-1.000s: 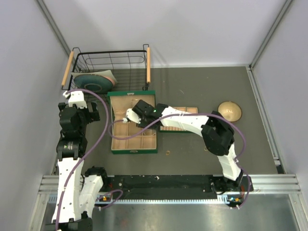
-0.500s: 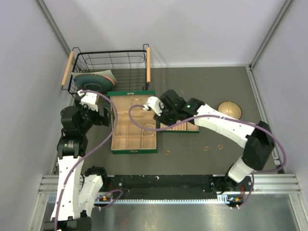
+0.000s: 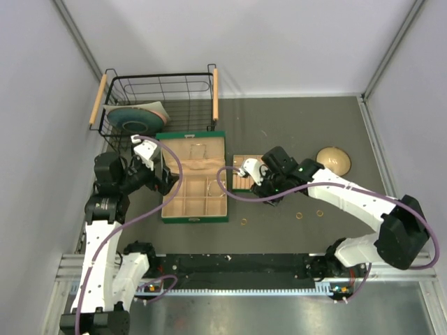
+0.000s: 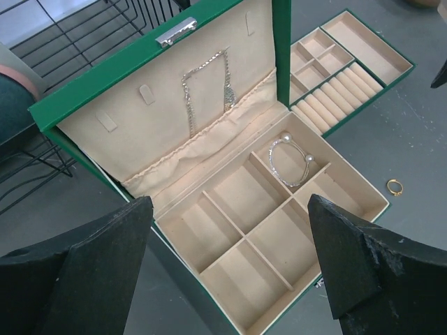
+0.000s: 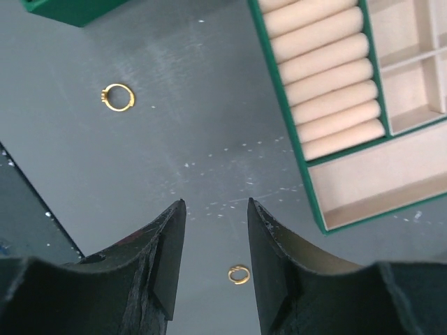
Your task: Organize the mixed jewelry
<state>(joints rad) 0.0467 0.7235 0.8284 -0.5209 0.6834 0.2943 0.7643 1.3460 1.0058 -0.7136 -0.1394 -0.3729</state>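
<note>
My right gripper (image 5: 215, 206), fingers apart and empty, hovers beside the green jewelry box with beige compartments (image 4: 281, 42). The thin silver beaded bracelet (image 4: 290, 162) lies inside it, and small gold rings (image 5: 238, 274) lie just outside. The left gripper (image 4: 229, 201) is also spread. Next, I'd say, lower squarely over one ring.

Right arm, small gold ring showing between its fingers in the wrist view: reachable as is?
Probably yes: the right gripper is open over bare table, the small gold ring lies uncovered, and the green tray sits off to one side.

Grey table (image 3: 293, 125): green box (image 3: 195, 218), tray (image 3: 239, 183), bowl (image 3: 334, 160), basket (image 3: 160, 75), three gold rings (image 5: 117, 96).
</note>
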